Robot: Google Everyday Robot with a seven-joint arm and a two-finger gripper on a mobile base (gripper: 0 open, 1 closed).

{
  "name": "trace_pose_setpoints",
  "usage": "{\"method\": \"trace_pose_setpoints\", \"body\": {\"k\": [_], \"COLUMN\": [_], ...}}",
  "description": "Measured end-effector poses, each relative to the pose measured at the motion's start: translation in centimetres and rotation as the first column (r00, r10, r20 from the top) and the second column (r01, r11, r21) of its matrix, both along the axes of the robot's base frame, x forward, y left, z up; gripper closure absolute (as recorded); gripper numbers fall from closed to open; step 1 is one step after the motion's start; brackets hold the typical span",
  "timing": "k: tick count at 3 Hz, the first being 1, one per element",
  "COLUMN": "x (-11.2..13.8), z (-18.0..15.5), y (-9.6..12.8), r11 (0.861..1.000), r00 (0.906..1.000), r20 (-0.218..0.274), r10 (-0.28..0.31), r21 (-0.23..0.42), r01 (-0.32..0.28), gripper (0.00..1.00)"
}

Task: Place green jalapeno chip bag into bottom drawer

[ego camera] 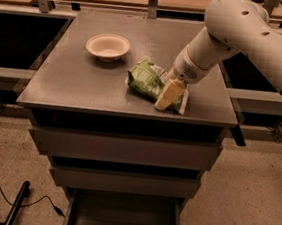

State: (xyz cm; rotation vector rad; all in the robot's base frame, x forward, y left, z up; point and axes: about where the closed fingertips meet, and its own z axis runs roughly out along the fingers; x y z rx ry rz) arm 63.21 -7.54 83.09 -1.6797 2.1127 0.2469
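The green jalapeno chip bag [147, 78] lies on the grey cabinet top [78, 83], right of centre, with its pale end strip toward the right front. My gripper [166, 98] hangs from the white arm and sits over the bag's right end, its cream fingers pointing down and toward the front. The bottom drawer [122, 217] is pulled out at the base of the cabinet, showing a flat grey floor.
A cream round bowl [107, 46] stands on the cabinet top left of the bag. Two wider grey drawers [127, 151] above the bottom one are closed. A black cable [1, 195] lies on the speckled floor at lower left. Dark bins flank the cabinet.
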Motion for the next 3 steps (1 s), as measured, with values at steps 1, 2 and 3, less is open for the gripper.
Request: {"method": "trace_pose_setpoints", "body": {"k": [1,2,3], "x": [0.04,0.04,0.04], "z": [0.01,0.36,0.45], "y": [0.21,0.21,0.21], "r11": [1.0,1.0,1.0], "r00": [0.9999,0.9999,0.9999], "r20": [-0.01,-0.01,-0.01], "r10": [0.003,0.003,0.003], "r21": [0.002,0.002,0.002], "r01": [-0.003,-0.003,-0.003], "gripper": [0.63,0.86,1.0]}}
